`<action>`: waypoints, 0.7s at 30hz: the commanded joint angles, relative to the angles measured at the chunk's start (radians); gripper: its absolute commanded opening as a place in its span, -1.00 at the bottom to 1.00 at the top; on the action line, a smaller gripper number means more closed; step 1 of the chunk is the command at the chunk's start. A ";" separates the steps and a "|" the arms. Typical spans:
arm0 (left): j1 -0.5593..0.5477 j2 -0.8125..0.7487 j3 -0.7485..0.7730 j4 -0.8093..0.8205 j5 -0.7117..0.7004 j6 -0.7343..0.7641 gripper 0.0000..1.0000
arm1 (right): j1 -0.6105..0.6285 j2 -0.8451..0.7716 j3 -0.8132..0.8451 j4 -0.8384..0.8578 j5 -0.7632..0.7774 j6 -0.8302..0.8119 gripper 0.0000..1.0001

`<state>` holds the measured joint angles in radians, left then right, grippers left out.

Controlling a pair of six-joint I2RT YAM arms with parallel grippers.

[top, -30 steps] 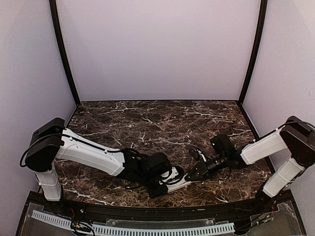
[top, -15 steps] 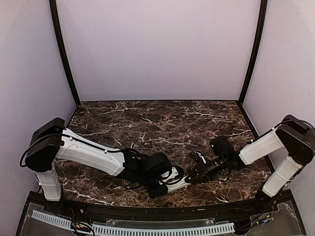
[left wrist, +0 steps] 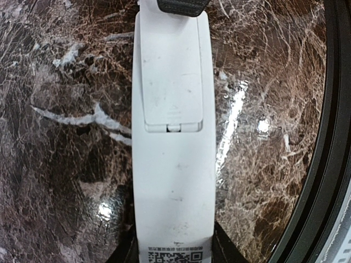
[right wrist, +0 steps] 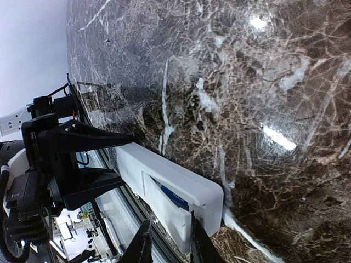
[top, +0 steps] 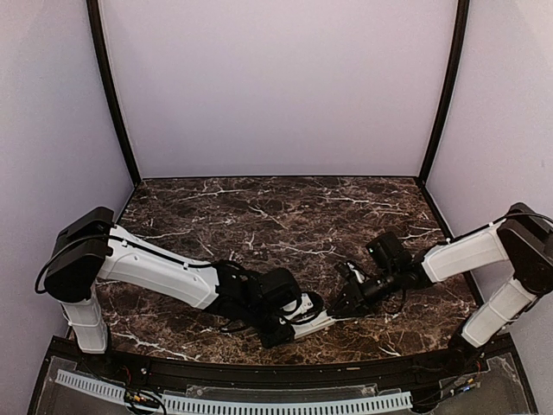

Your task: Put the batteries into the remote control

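top external view: the two arms meet low in the frame, near the front edge of the dark marbled bench (top: 259,216). the left claw (top: 301,322) is clamped on the white remote control (top: 320,322), which lies on the bench just right of it. the right claw (top: 344,307) comes in from the right and sits at the remote's far end.

left wrist view: the remote runs up the middle of the frame, back side up, with a code sticker (left wrist: 174,256) at the bottom edge. its battery lid (left wrist: 171,71) fills the upper half. the left claw's fingers (left wrist: 224,249) hug both long sides at the bottom. a dark fingertip (left wrist: 181,5) of the right claw rests at the top end.

right wrist view: the lid stands slightly ajar, and a blue battery (right wrist: 174,198) shows through the gap inside the recess. the right claw is a little open. its two fingers stand either side of the lid's corner at the bottom of the frame, with daylight between one finger and the lid.
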<state>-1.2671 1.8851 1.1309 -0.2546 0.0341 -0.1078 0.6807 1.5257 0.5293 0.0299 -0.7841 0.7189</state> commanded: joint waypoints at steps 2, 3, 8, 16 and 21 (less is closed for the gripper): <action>-0.003 0.024 -0.003 -0.063 0.044 0.010 -0.58 | 0.006 -0.002 0.027 -0.078 0.043 -0.026 -0.56; -0.003 0.023 -0.003 -0.062 0.044 0.011 -0.58 | 0.008 -0.002 0.030 -0.081 0.046 -0.028 -0.57; -0.003 0.023 -0.004 -0.060 0.045 0.013 -0.57 | 0.021 0.018 0.041 -0.079 0.055 -0.025 -0.68; -0.003 0.024 -0.008 -0.058 0.046 0.013 -0.57 | 0.063 0.047 0.069 -0.097 0.080 -0.027 -0.72; -0.003 0.024 -0.007 -0.058 0.047 0.014 -0.57 | 0.070 0.036 0.085 -0.142 0.099 -0.041 -0.71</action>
<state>-1.2667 1.8851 1.1309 -0.2546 0.0353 -0.1051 0.7277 1.5494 0.5968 -0.0643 -0.7315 0.7017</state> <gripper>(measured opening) 0.363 0.141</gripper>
